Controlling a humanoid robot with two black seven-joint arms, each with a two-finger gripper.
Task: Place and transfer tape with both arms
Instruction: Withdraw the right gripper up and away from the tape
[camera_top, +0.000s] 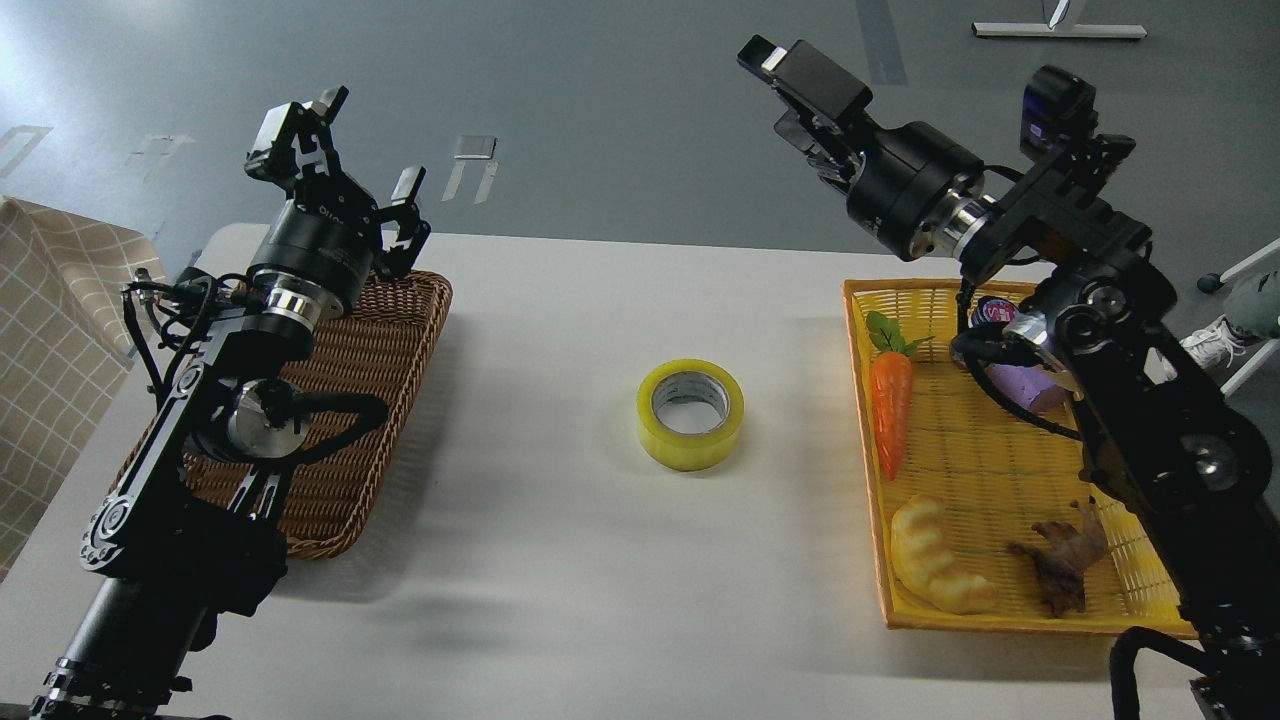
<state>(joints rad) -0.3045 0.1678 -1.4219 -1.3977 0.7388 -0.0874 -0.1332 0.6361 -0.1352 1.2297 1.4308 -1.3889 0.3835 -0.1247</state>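
The tape, a thick yellow roll with a grey-white core, lies flat on the white table near its middle, touching nothing. My left gripper is open and empty, raised above the far end of the brown wicker basket, well left of the tape. My right gripper is raised high above the table's far edge, up and to the right of the tape. Its fingers stand a little apart and hold nothing.
A yellow basket on the right holds a toy carrot, a croissant toy, a brown toy, a purple block and a small jar. A checked cloth lies at the left.
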